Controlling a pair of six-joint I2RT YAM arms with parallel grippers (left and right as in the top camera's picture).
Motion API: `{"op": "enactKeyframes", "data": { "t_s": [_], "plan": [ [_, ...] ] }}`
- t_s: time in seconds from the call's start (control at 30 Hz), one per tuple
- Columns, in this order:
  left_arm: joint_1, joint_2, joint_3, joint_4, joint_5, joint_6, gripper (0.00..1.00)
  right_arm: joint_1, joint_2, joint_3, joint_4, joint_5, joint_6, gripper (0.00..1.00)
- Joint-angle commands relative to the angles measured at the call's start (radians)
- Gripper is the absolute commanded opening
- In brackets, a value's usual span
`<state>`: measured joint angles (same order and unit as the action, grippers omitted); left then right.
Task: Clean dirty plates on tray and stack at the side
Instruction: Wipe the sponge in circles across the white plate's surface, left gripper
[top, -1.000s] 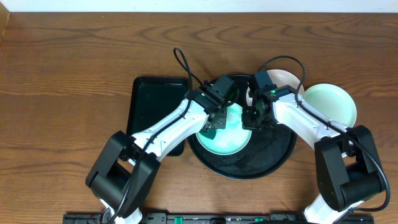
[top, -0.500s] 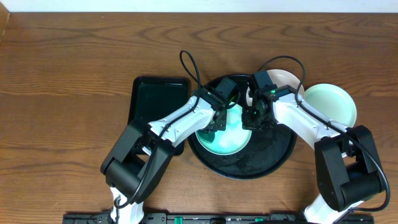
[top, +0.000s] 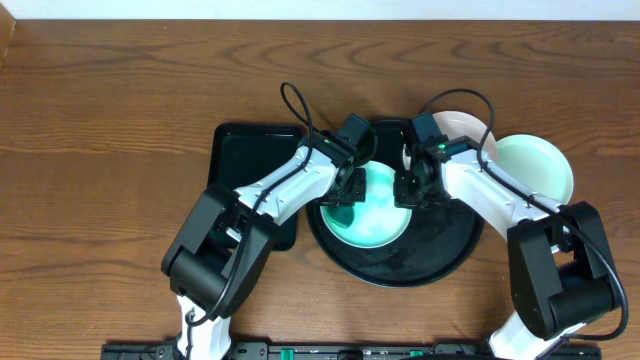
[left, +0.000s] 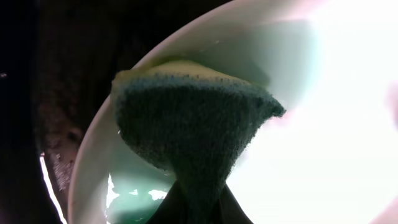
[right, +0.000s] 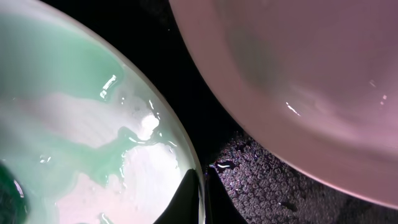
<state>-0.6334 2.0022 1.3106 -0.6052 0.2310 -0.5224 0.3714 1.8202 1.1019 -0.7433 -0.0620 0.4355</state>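
Sponge (left: 193, 130) lower on mint plate (top: 380, 222)

Mint plate (top: 378, 215) on round black tray (top: 430, 255); white plate (top: 462, 127), second mint plate (top: 535, 165) rightward.

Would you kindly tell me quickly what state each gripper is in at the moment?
Left gripper: closed, holding the sponge.
Right gripper: closed, pinching the rim of the mint-aqua plate.

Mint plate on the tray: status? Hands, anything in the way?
Left hand shut on sponge, pressed in mint plate. Right hand shut on its rim. Plate on round black tray. White plate close beside, not blocking.
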Motion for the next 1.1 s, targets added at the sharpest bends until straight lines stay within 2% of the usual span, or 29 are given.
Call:
{"op": "enactKeyframes", "data": {
  "t_s": [0.0, 0.57, 0.83, 0.93, 1.07],
  "plan": [
    [-0.050, 0.129, -0.047, 0.064, 0.345, -0.014, 0.08, 0.010, 0.003, -0.006, 0.013, -0.044, -0.006, 0.01],
    [-0.049, 0.119, -0.031, 0.096, 0.484, -0.014, 0.08, 0.022, 0.003, -0.006, 0.018, -0.043, -0.006, 0.01],
    [-0.029, -0.007, -0.019, 0.099, 0.479, 0.005, 0.07, 0.024, 0.003, -0.006, 0.018, -0.043, -0.007, 0.01],
    [-0.023, -0.086, -0.019, 0.097, 0.402, 0.012, 0.08, 0.024, 0.003, -0.006, 0.018, -0.043, -0.007, 0.01],
    [-0.024, -0.165, -0.019, 0.073, 0.201, 0.013, 0.08, 0.024, 0.003, -0.006, 0.018, -0.043, -0.006, 0.01]
  ]
}}
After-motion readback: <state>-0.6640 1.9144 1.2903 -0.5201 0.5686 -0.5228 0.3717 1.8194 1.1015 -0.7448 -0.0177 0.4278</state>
